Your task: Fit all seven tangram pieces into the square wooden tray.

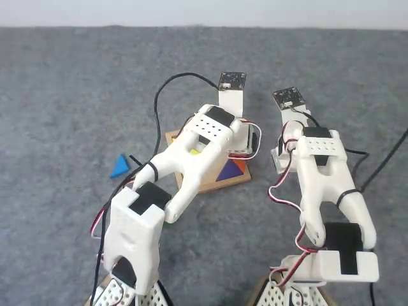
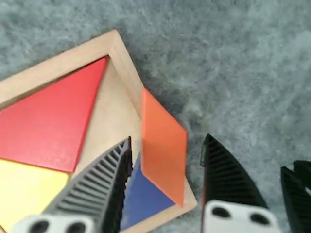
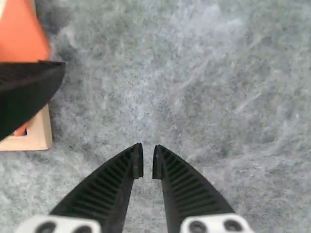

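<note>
Left gripper (image 2: 168,141) open wide, ribbed jaws flanking the flat orange parallelogram (image 2: 163,121), which lies tilted across the wooden tray (image 2: 124,56) rim; red triangle (image 2: 53,121) seated inside; right gripper (image 3: 147,162) nearly closed, empty, over fuzzy grey carpet (image 3: 218,73); blue triangle (image 1: 119,166) lies apart.

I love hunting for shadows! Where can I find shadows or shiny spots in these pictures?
High view: soft, even light, just faint shade on the carpet beside the wooden tray; left wrist view: no shiny glare on the orange piece; right wrist view: the carpet looks darker right next to the wooden tray's corner.
</note>
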Controlling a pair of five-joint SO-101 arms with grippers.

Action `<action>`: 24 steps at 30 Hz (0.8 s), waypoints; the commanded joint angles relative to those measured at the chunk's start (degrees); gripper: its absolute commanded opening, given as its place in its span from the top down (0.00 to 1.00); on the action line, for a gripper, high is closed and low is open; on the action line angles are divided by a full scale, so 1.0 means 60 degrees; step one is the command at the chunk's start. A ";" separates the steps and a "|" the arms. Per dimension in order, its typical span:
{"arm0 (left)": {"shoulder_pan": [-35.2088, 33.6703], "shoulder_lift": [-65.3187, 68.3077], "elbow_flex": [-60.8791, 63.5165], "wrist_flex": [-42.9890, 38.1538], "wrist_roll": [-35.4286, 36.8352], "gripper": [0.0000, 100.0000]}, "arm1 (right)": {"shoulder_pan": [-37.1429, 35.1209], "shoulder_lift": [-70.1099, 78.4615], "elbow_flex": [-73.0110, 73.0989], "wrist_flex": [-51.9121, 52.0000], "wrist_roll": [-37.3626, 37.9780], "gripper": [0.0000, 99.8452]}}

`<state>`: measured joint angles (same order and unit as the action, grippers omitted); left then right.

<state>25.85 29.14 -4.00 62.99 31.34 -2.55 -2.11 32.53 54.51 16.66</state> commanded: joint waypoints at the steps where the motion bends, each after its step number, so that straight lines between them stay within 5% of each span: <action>1: -0.0322 -0.0337 -0.0491 0.0161 0.0059 0.77 | 0.0081 -0.0168 -0.0117 -0.0066 -0.0117 0.94; 6: -0.1319 -0.1919 -0.1209 0.1392 -0.0542 0.77 | -0.0154 -0.0564 -0.1187 0.0945 -0.0850 0.94; 11: -0.3487 -0.4059 -0.0623 0.1553 -0.1700 0.77 | -0.1648 -0.0711 -0.2154 0.2000 -0.2256 0.92; 16: -0.5084 -0.5465 0.1429 0.0410 -0.2681 0.78 | -0.3026 -0.0007 -0.2740 0.1531 -0.4029 0.80; 24: -0.5333 -0.6989 0.4974 -0.2286 -0.3282 0.78 | -0.3084 0.2571 -0.4747 0.1458 -0.6066 0.77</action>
<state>-6.15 -6.81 23.52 53.67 12.62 -20.40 10.11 9.76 63.82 -17.54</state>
